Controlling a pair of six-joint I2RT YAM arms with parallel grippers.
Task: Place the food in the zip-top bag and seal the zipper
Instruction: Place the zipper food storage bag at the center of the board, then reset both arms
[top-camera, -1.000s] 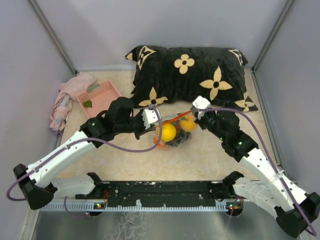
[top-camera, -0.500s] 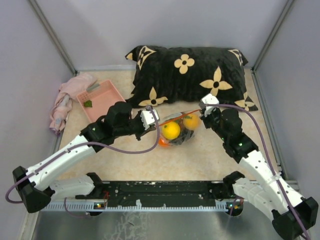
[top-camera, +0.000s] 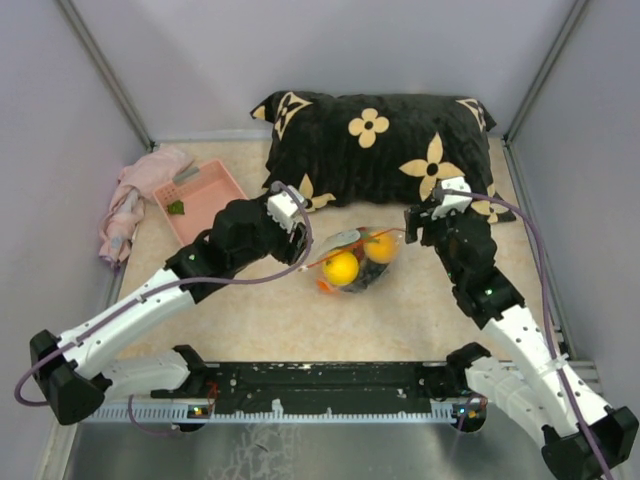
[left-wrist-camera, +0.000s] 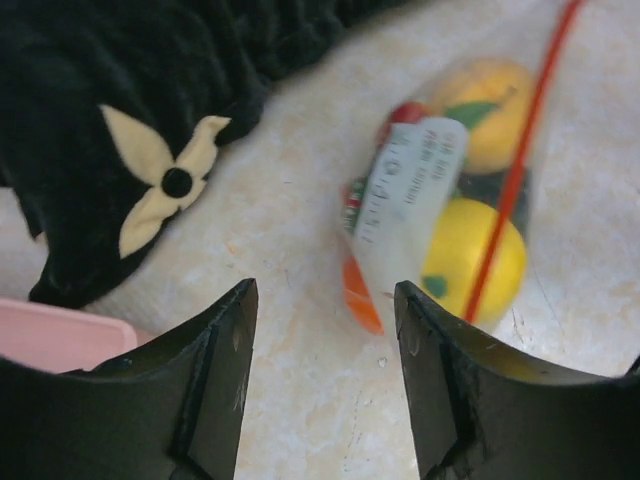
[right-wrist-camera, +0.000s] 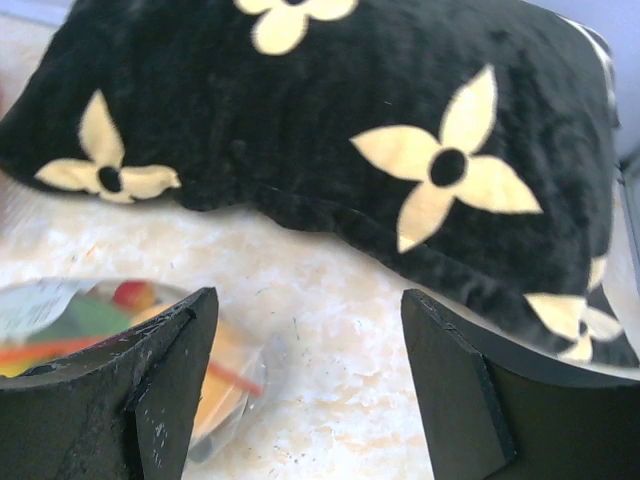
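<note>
Zip-top bag (top-camera: 356, 262): just released above mid-table, at 6 o'clock of the flowered black pillow (top-camera: 380, 140). Yellow and orange toy fruits (top-camera: 341, 268) inside, blurred at close range. Zipper (left-wrist-camera: 516, 170): closure indiscernible. Left gripper (left-wrist-camera: 325, 290), at the bag's 9 o'clock: spread wide, empty. Right gripper (right-wrist-camera: 308, 300), at 3 o'clock: spread wide, empty, one finger cutting off the bag.

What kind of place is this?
Probably a lab data-collection cell, not a home: plain grey walls box in a table holding staged props: a flowered pillow and a zip-top bag of toy fruit.
</note>
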